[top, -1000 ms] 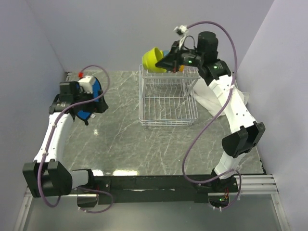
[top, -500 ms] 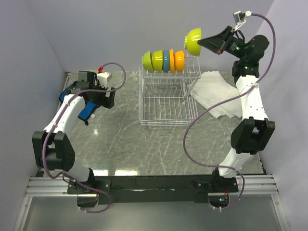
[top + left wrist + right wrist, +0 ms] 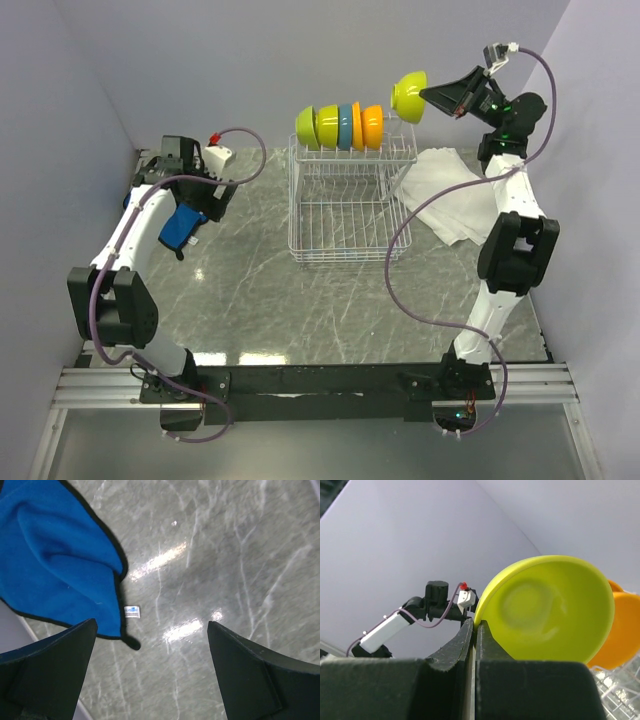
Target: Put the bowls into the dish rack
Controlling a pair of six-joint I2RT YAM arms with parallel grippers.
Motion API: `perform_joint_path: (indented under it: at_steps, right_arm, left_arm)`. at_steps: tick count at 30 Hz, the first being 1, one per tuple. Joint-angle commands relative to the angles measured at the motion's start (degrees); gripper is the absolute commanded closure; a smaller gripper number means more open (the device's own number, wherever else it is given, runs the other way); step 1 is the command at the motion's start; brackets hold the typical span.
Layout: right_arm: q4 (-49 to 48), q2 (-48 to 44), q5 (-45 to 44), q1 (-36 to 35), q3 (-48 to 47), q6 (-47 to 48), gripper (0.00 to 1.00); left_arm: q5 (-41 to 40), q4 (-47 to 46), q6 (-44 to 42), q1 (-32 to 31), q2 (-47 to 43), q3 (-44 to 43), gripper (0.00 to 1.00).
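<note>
Lime-green bowl is pinched by its rim in the right pincer, jaws narrowed onto the thin wall, and it hangs in the air off the far right end of the dish rack. Five bowls stand on edge in the raised dividers, in a row running left to right along the far side: green, green, blue, orange, orange. Key relation: the held bowl sits just right of the orange ones and higher, clear of it in the top view. In the right wrist view orange peeks out behind the green rim. So the next slot, if one is free, lies down and to the left of the pincer, beside orange. The bowl is already roughly on edge, so I'd expect little re-tilt, mostly a lowering. Left pincer is wide open and holding nothing, over the surface by a blue cloth, well apart from the rack. The right arm is the only one placed for this.
</note>
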State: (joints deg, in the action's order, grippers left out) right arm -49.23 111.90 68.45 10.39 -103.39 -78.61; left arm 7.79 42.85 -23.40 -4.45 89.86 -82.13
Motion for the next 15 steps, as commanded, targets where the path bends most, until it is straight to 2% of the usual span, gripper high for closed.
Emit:
perform_joint_path:
  at_steps: [1,15]
  right_arm:
    - [-8.4,1.7,-1.0,0.4,-1.1,-4.4,1.0]
    - [-5.4,11.7,1.0,0.9,-6.8,-2.3,1.0]
  left_arm:
    - [-3.5,2.4,-3.6,0.1,1.4,-3.1,0.0]
    - [-6.7,4.4,-4.6,-0.6,5.5,-7.7,0.01]
